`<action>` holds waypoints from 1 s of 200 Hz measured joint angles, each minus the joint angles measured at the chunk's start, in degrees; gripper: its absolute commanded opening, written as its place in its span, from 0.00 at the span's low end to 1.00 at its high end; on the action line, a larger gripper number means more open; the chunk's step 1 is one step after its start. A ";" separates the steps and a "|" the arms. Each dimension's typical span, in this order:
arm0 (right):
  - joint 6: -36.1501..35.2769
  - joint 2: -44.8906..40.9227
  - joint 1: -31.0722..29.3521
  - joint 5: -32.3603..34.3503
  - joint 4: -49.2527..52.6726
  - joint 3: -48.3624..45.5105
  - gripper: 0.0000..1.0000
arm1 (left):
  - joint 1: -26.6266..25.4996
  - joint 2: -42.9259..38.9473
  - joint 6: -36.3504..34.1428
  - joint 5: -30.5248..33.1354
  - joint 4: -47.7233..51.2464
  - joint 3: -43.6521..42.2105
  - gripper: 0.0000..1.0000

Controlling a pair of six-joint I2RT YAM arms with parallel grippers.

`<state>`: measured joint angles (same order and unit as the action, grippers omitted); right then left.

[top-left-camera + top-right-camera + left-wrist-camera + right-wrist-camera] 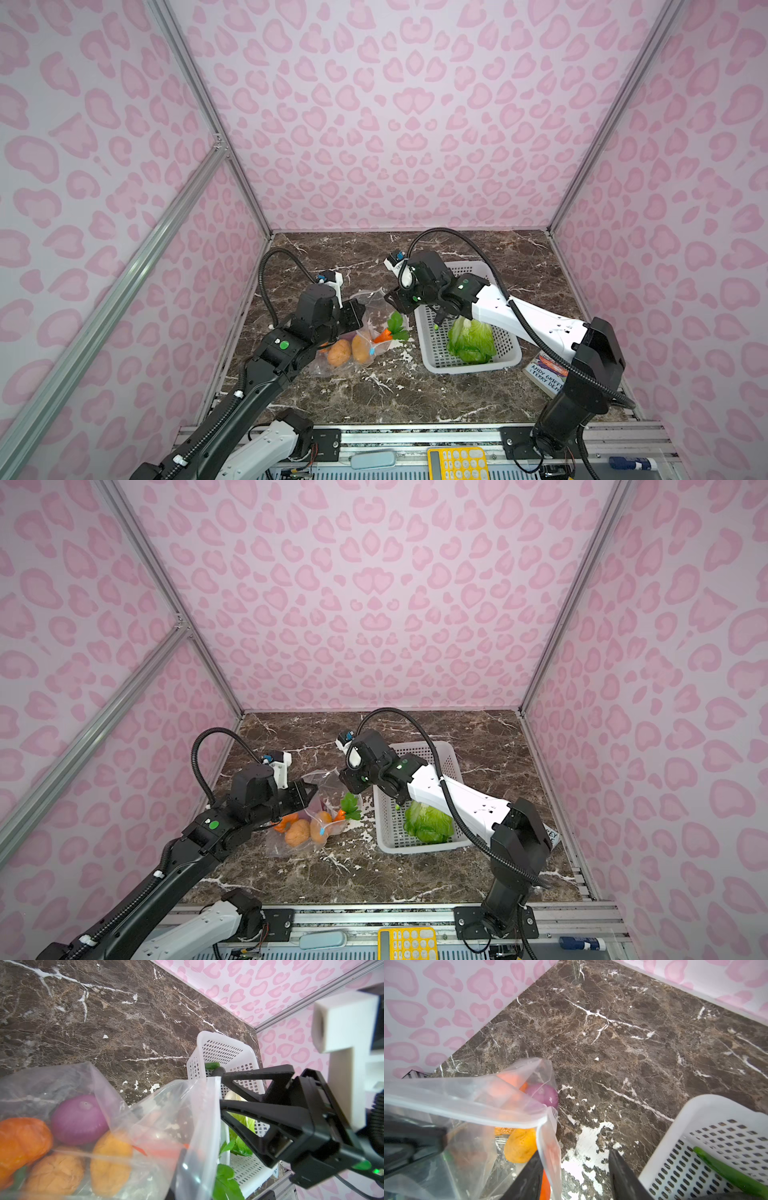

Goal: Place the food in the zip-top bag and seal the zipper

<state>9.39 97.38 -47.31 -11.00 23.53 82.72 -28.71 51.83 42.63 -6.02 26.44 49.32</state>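
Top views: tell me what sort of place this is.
Probably a robot test cell: pink heart-patterned walls on an aluminium frame enclose a marble-look tabletop, and two robot arms stand on a metal rail in front.

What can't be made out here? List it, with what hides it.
Book with dark lettering, beside the white perforated plastic basket: both top views, cover mostly under the right arm.
Left gripper: left wrist view, only a dark blur behind the clear crinkly zip-top bag.
Small orange toy pumpkin: both top views, largely under the left arm.
Thin green strip in the basket: right wrist view, cut by the edge; unidentifiable.
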 measured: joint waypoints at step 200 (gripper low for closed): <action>7.56 -3.61 1.20 -8.50 2.67 -10.75 0.00 | 0.00 0.46 0.02 0.00 -0.02 0.02 0.03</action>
<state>16.95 93.78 -46.11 -19.51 26.20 71.96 -28.71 52.29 42.65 -6.02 26.41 49.34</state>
